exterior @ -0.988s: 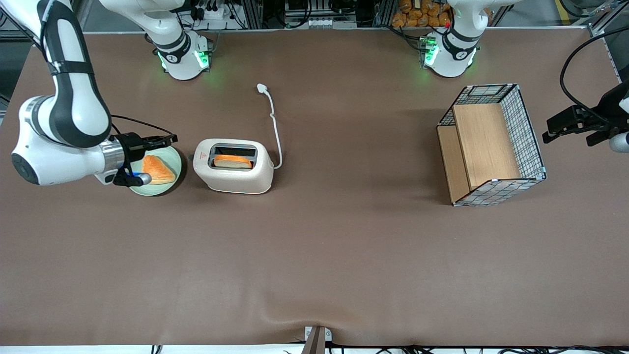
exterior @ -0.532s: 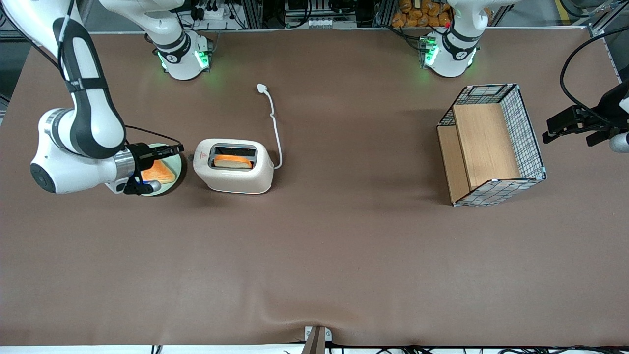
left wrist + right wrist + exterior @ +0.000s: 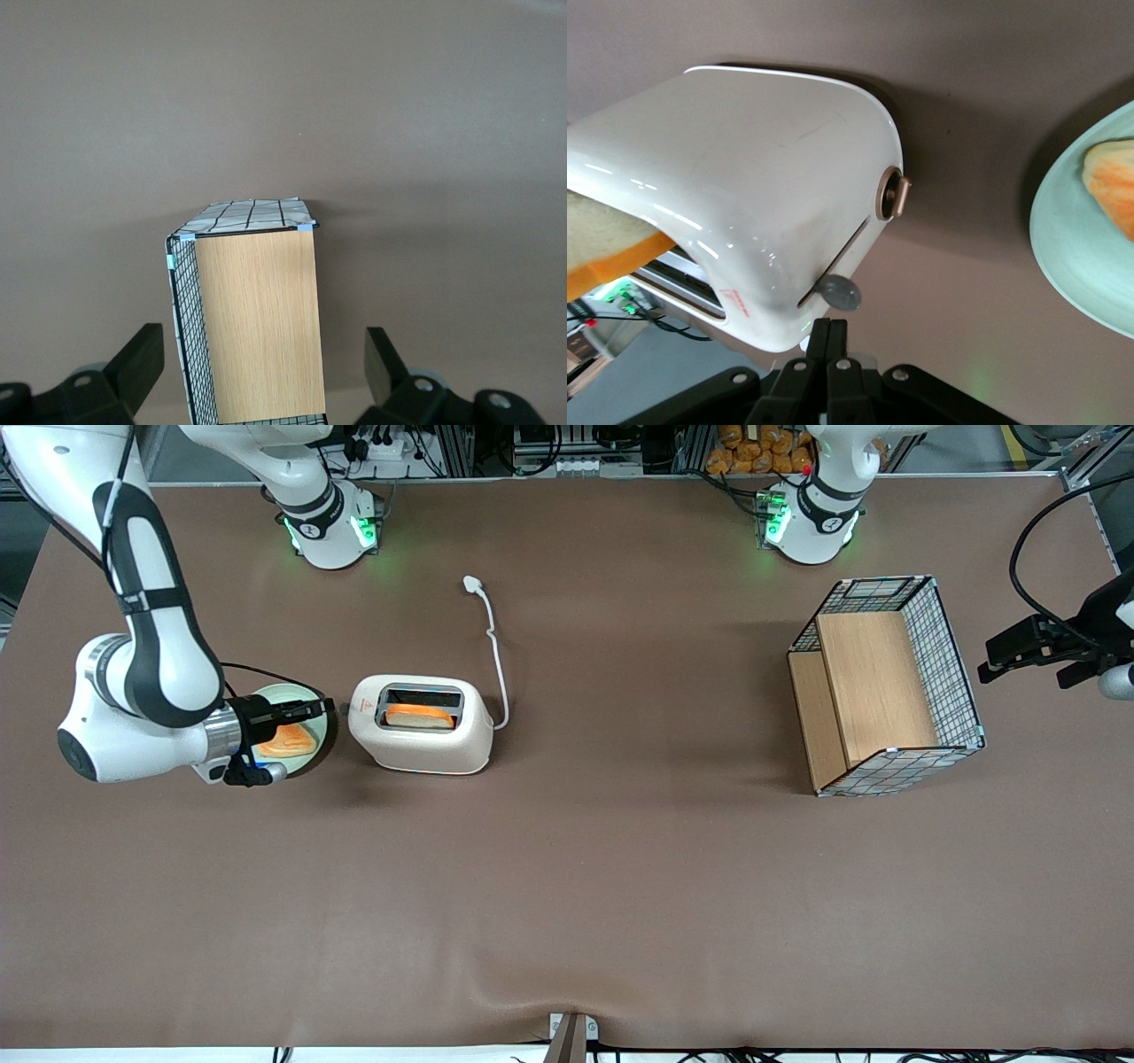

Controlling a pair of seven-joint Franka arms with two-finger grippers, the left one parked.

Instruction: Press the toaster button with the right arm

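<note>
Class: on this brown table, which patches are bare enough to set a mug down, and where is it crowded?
Bare: the wide strip nearer the camera than the cream rounded toaster, and the stretch between it and the wire-and-wood basket. Crowded: the right arm's slim black gripper, fingers shut, reaches over the pale green plate toward the small grey toaster button.

Even overhead light, soft shadows (glare on toaster (image 3: 744, 177)), sharp focus.

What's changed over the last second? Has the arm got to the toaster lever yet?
The right arm has swung toward the toaster, carrying the gripper over the green plate to just short of the toaster's narrow end. Its fingers are pressed together, tips right by the toaster button; contact is not clear. Nothing was grasped or released. Toaster, toast, plate, cord and basket stayed put.
</note>
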